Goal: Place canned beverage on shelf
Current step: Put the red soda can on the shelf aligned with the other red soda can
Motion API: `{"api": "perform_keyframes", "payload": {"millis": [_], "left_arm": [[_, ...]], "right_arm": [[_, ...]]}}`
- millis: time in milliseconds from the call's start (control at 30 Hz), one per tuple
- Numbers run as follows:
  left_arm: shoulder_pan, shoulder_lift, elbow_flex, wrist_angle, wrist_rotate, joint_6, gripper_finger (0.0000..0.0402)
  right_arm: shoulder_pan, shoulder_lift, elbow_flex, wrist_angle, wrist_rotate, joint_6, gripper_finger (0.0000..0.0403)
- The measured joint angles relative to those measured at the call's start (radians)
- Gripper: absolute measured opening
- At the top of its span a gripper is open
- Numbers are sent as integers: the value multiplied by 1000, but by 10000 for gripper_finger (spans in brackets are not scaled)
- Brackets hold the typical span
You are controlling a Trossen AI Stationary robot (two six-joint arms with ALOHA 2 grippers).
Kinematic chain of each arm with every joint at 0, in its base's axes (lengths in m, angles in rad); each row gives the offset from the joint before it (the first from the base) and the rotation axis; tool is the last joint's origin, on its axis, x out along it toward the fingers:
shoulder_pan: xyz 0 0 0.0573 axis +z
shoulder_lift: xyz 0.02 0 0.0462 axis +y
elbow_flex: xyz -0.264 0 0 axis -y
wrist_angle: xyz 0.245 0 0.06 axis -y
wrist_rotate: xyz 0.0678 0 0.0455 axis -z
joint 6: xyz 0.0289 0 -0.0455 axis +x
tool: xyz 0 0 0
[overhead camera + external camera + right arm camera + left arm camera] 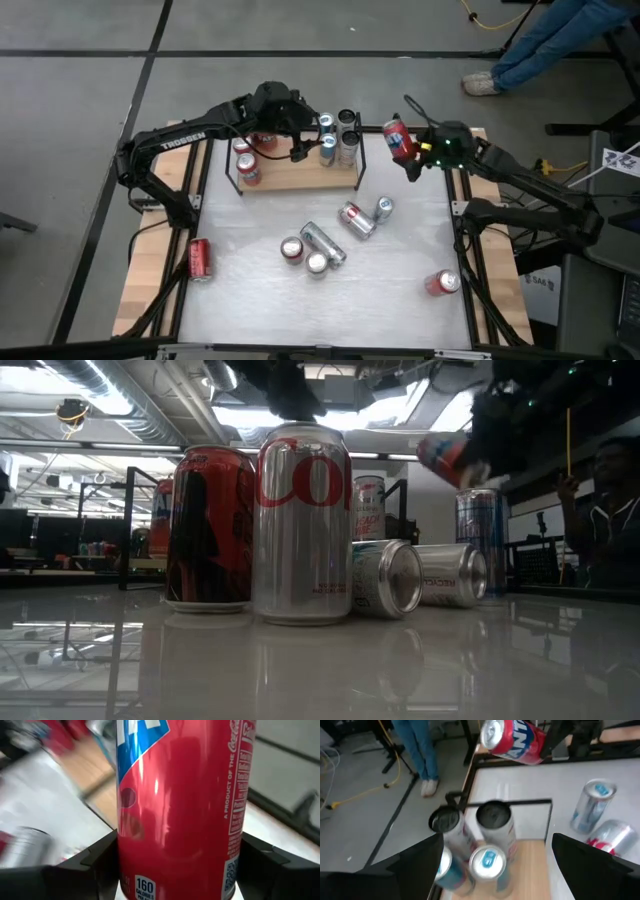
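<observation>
High view gave the whole layout: shelf (pixel 300 172) at the far side of the table (pixel 400 290), several cans standing on it, loose cans scattered on the white top, and a person's legs (pixel 545 45) on the floor beyond the table. Low view hid most of that behind a red can (pixel 208 528) and a silver can (pixel 303 525) standing close to the lens, two silver cans lying on their sides just past them; it alone showed a person (pixel 605 510) at the right edge of the room. Right wrist view alone gave the small label print on the held can.

Right gripper (pixel 412 150) sat off the shelf's right end, fingers clamped on the red beverage can (pixel 398 138), one finger (pixel 92 857) pressed to each side of the can (pixel 185 805). Can was raised clear of the table, seen aloft in the low view (pixel 447 460) and left wrist view (pixel 517 742).

Can tilted, long axis slanting; in the left wrist view the silver top end faced roughly toward the shelf, the base toward the right arm.

Left gripper (pixel 297 130) hovered over the shelf's middle, fingers (pixel 415 862) spread wide, holding nothing, standing cans (pixel 492 827) below between them.
</observation>
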Motion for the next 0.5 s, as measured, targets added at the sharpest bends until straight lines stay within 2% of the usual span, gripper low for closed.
{"api": "perform_keyframes", "payload": {"millis": [167,267,367,500], "left_arm": [[-40,0,0,55,8,-74,364],[-55,0,0,76,61,-152,364],[-62,0,0,81,125,-227,364],[-74,0,0,80,153,-284,364]], "right_arm": [[0,-9,0,107,-117,-41,291],[15,0,0,161,-172,-64,291],[75,15,0,205,-176,-90,291],[181,38,1,281,-181,-104,291]]}}
